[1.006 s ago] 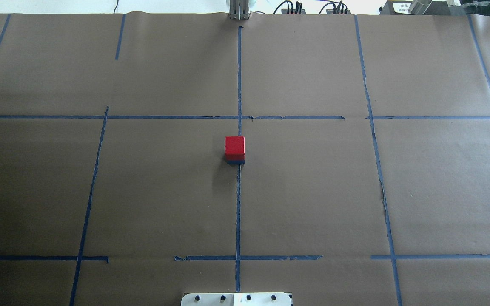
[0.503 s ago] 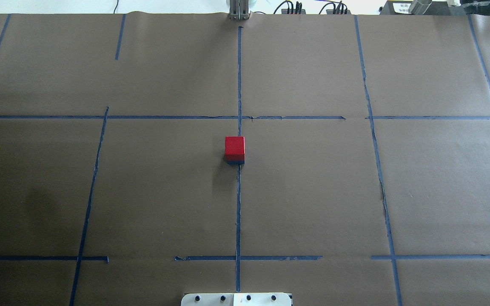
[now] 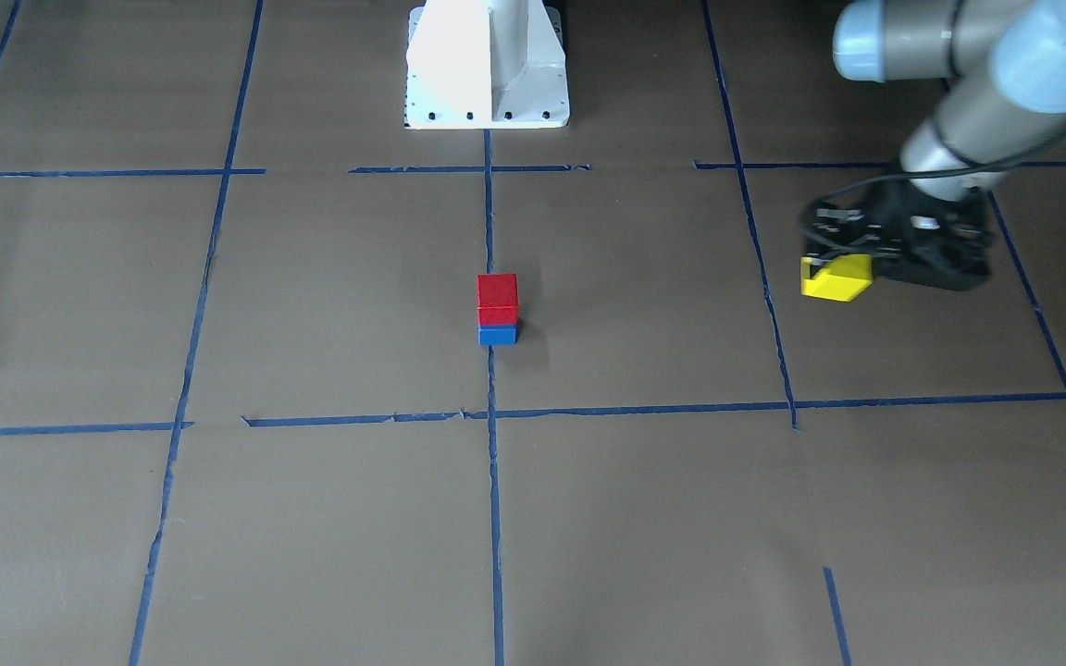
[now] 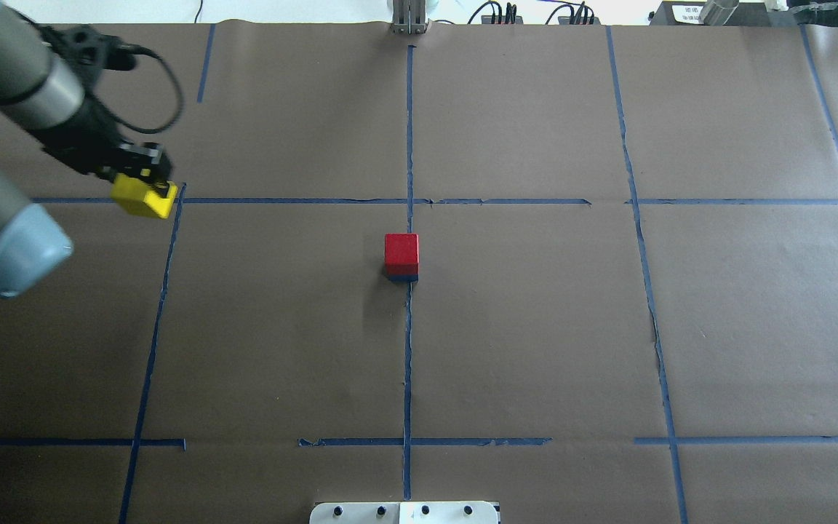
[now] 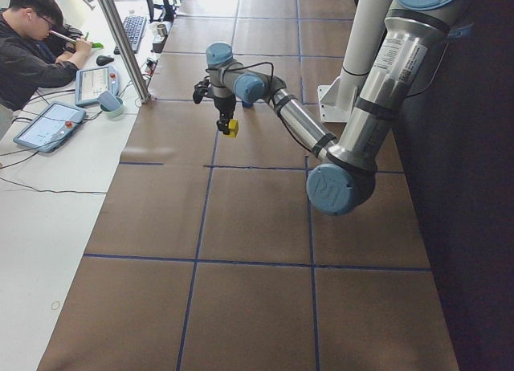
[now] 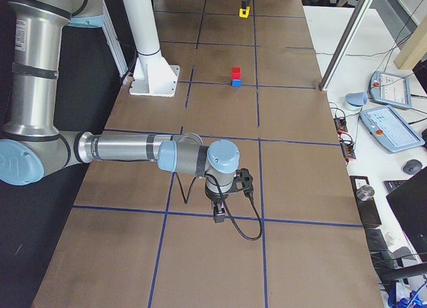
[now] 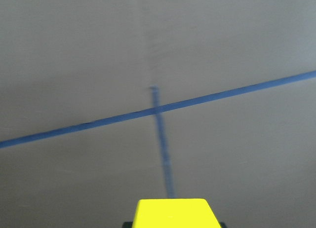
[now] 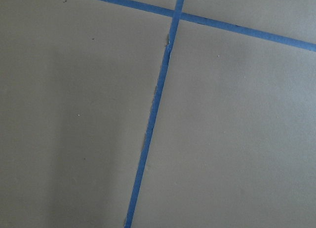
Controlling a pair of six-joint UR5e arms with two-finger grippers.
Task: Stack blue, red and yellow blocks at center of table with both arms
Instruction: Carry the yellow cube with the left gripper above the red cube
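A red block (image 4: 401, 249) sits on a blue block (image 4: 402, 277) at the table's centre, on the middle tape line; the stack also shows in the front view, red (image 3: 497, 294) over blue (image 3: 497, 335). My left gripper (image 4: 144, 191) is shut on a yellow block (image 4: 142, 196) and holds it above the table, well to the left of the stack. The yellow block also shows in the front view (image 3: 836, 277) and at the bottom of the left wrist view (image 7: 172, 213). My right gripper (image 6: 219, 215) shows only in the exterior right view, low over the table, far from the stack; I cannot tell whether it is open or shut.
Brown paper with blue tape lines (image 4: 408, 145) covers the table. The robot's white base (image 3: 487, 65) stands at the near edge. An operator (image 5: 32, 58) sits at the far side with tablets (image 5: 50, 126) on a white bench.
My left arm has come in from the left edge with the yellow block and moved right and away from the robot's base, toward the tape crossing. The red-on-blue stack has not moved.
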